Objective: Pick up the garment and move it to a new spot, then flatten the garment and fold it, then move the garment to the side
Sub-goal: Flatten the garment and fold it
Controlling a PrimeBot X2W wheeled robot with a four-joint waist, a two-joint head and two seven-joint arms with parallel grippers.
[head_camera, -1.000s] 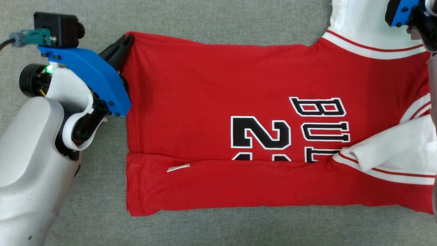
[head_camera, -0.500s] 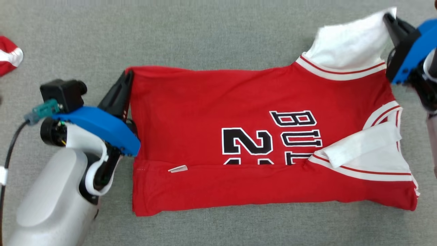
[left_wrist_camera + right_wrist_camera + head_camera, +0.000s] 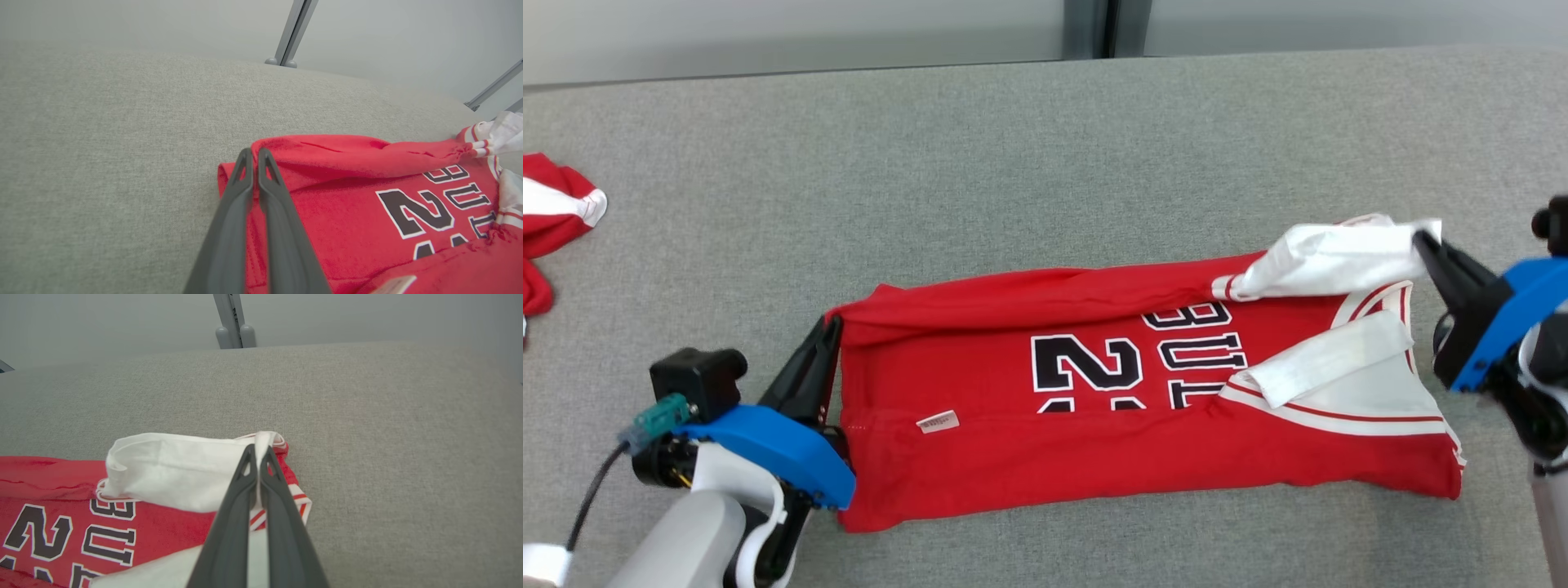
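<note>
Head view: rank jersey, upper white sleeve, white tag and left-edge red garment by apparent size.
1. jersey
2. upper white sleeve and red garment, the latter cropped by the frame: too close to rank
3. white tag

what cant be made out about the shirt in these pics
- Jersey print: the number and letters' lower part is hidden under the folded-over near strip, head view.
- White tag: too small to read, head view; cut off by the bottom edge in the left wrist view.
- Second red garment: cut off by the head view's left edge.
</note>
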